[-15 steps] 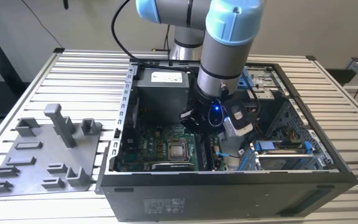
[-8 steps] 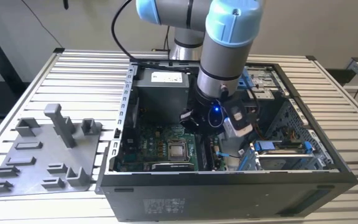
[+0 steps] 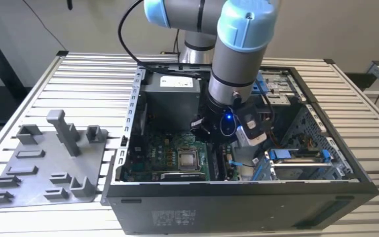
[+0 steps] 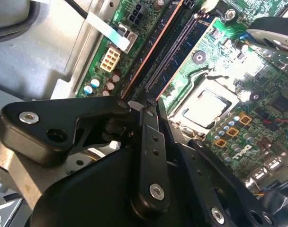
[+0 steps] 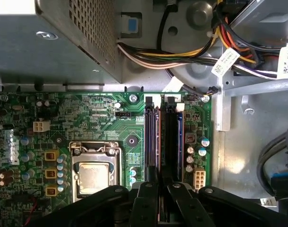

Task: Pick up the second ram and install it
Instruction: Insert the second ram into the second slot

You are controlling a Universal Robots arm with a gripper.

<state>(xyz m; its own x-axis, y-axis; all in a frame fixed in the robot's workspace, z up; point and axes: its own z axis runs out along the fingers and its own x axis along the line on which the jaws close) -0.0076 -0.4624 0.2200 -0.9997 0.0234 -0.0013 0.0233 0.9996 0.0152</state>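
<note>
Slatted counter [image 3: 91, 89] carries the open computer case [image 3: 242, 197]; inside, the end effector [image 5: 159, 182] hangs over the memory slots [image 5: 164, 137], fingers closed edgewise on the second ram [image 4: 175, 45] for seating.

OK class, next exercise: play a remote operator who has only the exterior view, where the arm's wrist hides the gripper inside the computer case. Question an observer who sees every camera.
Operator: Where is the gripper?
Observer: In the first wrist view the gripper sits over one end of four memory slots that run side by side.
Operator: What flanks those slots?
Observer: The processor socket lies on one side and a small white connector on the other.
Operator: Anything beyond the board?
Observer: A bundle of coloured cables runs past a perforated metal box.
</note>
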